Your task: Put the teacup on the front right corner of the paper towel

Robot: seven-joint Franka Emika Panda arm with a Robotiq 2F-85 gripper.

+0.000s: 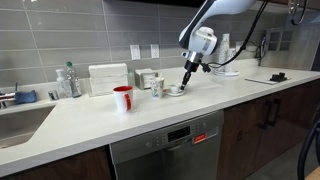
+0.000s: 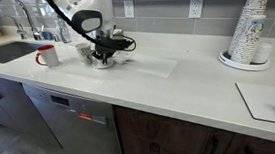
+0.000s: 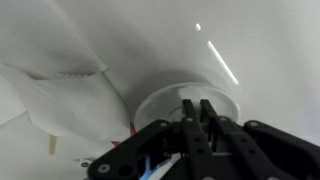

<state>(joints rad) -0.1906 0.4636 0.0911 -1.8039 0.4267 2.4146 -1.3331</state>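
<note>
The teacup [image 3: 165, 102] is a low round white cup right under my fingertips in the wrist view. In an exterior view it sits at the white saucer [image 1: 176, 92], beside the patterned cup. My gripper [image 3: 197, 108] points down onto it with the fingers drawn almost together, only a thin gap between them, apparently pinching the cup's wall. The gripper also shows in both exterior views [image 1: 186, 80] [image 2: 102, 56]. The paper towel [image 2: 152, 68] lies flat on the white counter just beside the gripper. A white sheet [image 3: 45, 95] shows at the left of the wrist view.
A red mug [image 1: 123, 98] [image 2: 47, 56] and a patterned pale cup [image 1: 157, 87] stand close by. A boxy white container [image 1: 108, 78] and a bottle [image 1: 68, 80] stand at the wall. A sink [image 1: 20, 122] lies at one end. A stack of paper cups [image 2: 250, 22] stands further along.
</note>
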